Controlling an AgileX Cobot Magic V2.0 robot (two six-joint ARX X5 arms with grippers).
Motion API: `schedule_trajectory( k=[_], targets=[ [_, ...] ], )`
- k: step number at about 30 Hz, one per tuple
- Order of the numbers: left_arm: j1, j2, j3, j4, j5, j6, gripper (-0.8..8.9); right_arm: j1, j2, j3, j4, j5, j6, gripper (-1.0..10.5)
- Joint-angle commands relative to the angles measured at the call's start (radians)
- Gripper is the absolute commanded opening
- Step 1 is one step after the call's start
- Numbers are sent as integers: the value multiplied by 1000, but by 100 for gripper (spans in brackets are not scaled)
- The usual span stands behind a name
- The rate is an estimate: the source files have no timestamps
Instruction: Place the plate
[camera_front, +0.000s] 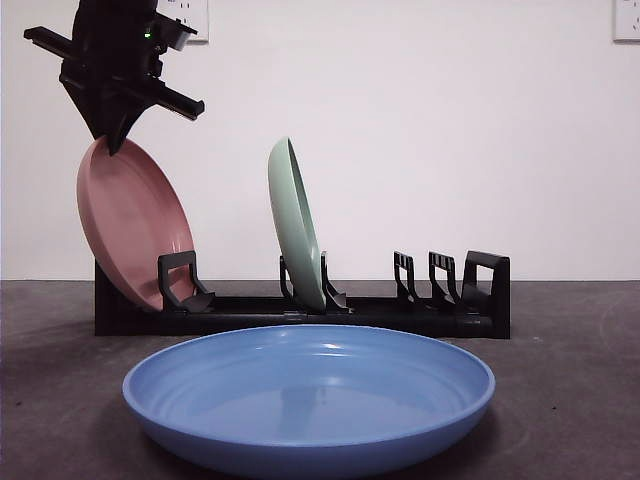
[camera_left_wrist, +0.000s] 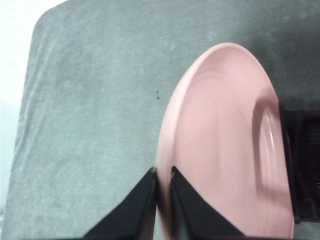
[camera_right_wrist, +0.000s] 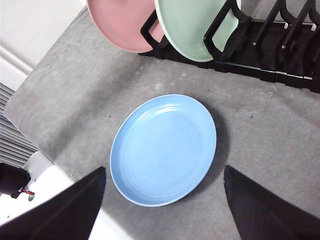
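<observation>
Pink plate (camera_front: 130, 225): leaned back at the rack's (camera_front: 300, 312) end slot, lower edge down by the first black divider (camera_front: 182, 282), upper rim pinched.
Left gripper (camera_left_wrist: 162, 176): jaws closed thin on that upper rim, arm coming down from above the rack's end.
Right gripper (camera_right_wrist: 162, 175): jaws spread wide, holding nothing, hovering high above the blue plate (camera_right_wrist: 163, 149).
Step in hand: seemingly the taking of the pink plate from the rack; the tilt suggested it was not yet lifted clear.
Next move: probably a lift of the plate up and out of the rack, the jaws kept shut.
Edges: green plate (camera_front: 296, 225) stood one slot along, apart from the pink one.
Open room: three dividers (camera_front: 445, 275) beyond the green plate stood free; the blue plate lay flat on the grey table (camera_right_wrist: 280, 125) before the rack, near the table's edge.
</observation>
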Motion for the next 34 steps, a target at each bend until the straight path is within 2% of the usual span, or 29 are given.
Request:
schedule_trajectory(
  k=[1,6,17,22,26,30,34],
  targets=[
    [-16,16,51,4,-14,31,5,2,6,4,13,0,-3,374],
    [-28,14,145,-57,-35,33,5,12,6,4,23,0,-5,374],
    [-72,6,450,-360,-91,20,5,13,6,4,33,0,-5,374],
    [-108,-57,483,-466,-76,-17,5,13,6,4,33,0,-5,374],
    [-134,-122,482,-569,50,-52,5,13,6,4,33,0,-7,374],
    [-139,-207,460,-575,277,-54,5,13,6,4,33,1,-12,374],
    [-144,-292,406,-576,422,-53,5,13,6,4,33,1,-12,374]
  ],
)
